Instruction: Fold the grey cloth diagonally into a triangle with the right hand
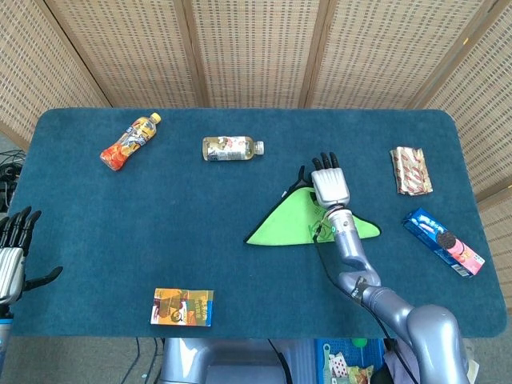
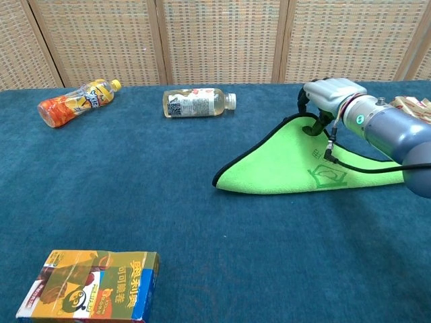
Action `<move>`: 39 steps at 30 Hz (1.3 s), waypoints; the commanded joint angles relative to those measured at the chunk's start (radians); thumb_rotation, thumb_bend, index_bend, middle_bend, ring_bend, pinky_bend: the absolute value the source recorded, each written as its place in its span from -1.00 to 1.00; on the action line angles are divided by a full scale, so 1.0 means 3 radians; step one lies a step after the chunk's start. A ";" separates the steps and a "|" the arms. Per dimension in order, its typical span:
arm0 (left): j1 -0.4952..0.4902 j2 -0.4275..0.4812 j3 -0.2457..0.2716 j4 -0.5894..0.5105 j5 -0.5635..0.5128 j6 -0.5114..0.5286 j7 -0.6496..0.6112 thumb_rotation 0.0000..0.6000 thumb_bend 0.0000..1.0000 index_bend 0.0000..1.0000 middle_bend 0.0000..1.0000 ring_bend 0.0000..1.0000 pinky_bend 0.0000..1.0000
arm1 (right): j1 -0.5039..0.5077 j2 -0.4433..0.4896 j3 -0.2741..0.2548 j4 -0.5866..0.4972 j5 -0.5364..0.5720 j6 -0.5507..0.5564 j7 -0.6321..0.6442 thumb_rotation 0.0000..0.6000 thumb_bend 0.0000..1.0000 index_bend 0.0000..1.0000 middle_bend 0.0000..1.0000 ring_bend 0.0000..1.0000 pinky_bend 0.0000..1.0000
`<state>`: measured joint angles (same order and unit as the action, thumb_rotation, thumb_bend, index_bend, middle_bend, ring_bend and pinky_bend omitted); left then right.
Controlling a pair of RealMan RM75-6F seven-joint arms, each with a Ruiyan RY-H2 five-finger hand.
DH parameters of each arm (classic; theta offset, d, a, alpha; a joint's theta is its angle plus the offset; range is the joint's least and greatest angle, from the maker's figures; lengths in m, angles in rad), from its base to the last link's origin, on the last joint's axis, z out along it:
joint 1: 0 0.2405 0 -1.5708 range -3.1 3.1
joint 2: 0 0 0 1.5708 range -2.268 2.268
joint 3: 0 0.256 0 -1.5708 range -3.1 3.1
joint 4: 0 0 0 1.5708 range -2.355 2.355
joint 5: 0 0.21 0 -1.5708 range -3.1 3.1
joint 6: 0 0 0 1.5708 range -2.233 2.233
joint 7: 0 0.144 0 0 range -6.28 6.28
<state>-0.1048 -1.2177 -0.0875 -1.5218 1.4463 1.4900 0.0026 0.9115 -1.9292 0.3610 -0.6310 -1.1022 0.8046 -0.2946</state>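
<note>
Cloth (image 1: 298,224) lies on worktop (image 1: 160,232) right of centre as a triangle, green side up w/ dark edging, so fold looks done. Right hand (image 1: 330,186) at its 12 o'clock corner, fingers (image 2: 314,128) curled down pinching that tip, prob. aligning it. Left hand (image 1: 12,256) idle at 9 o'clock edge, fingers spread, empty.

A dark teal, carpet-like worktop (image 1: 200,264) fills most of the frame — behind it stand woven rattan screen panels (image 1: 256,48) in wooden frames, evenly lit.
</note>
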 commanded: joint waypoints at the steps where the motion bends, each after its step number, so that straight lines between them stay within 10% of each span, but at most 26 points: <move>1: 0.0000 -0.0001 0.0001 0.0001 -0.0001 -0.0001 -0.0001 1.00 -0.70 -1.00 -1.00 -1.00 -1.00 | 0.0009 -0.0002 0.0002 0.0024 0.0009 -0.0011 0.0007 1.00 0.15 0.35 -0.62 -1.00 -1.00; 39: -0.0018 -0.0007 -0.0014 0.0018 -0.0058 -0.0040 0.0016 1.00 -0.70 -1.00 -1.00 -1.00 -1.00 | 0.0218 -0.0192 -0.0019 0.0562 -0.0015 -0.0251 0.0245 1.00 0.15 0.35 -0.61 -1.00 -1.00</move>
<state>-0.1100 -1.2197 -0.0918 -1.5168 1.4291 1.4782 0.0071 0.9745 -1.9839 0.3549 -0.4669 -1.1062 0.7324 -0.2249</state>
